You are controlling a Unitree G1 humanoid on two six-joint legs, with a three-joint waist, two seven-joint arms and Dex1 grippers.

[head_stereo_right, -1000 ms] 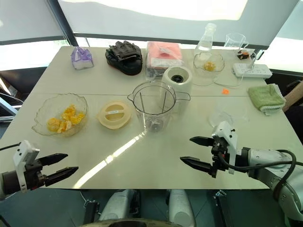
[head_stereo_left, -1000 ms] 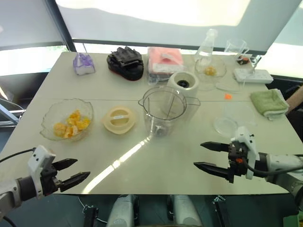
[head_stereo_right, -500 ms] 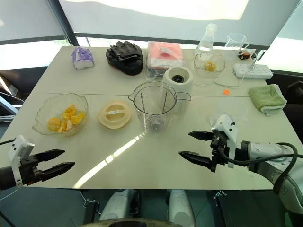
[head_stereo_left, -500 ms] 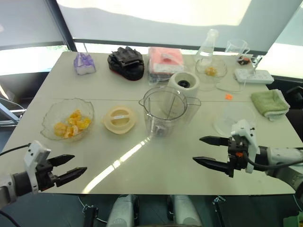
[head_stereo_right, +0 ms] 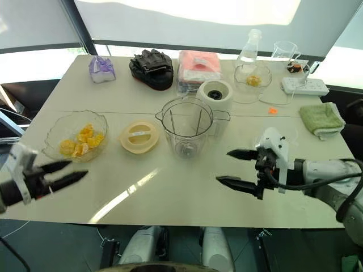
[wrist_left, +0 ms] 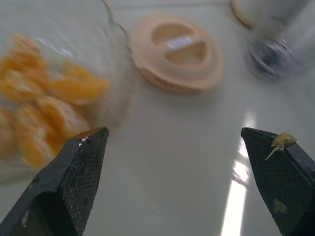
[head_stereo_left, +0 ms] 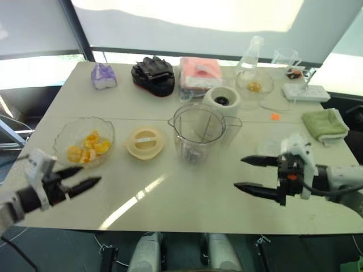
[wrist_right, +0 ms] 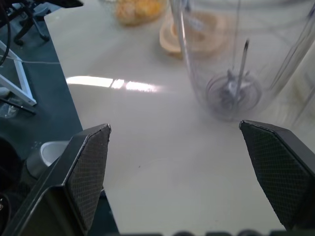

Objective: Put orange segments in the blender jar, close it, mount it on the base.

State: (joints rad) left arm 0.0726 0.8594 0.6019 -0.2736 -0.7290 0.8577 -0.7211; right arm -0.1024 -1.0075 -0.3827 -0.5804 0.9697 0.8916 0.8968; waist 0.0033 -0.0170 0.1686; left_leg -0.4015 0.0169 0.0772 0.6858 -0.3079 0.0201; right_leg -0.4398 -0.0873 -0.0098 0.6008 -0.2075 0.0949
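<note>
Both open, empty tools have lifted: left tool blurred near the table edge, right tool at four o'clock of the blender jar.

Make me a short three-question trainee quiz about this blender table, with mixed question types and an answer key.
1. True or false: the blender jar already sits on the base.
2. What lies between the bowl of orange segments and the jar? A) towel B) lid C) flask
3. Fill in: both the left gripper and the right gripper are ____ and hold nothing.

Key:
1. False; the jar stands on the table, in front of the base.
2. B, the cream lid.
3. Open.
</note>
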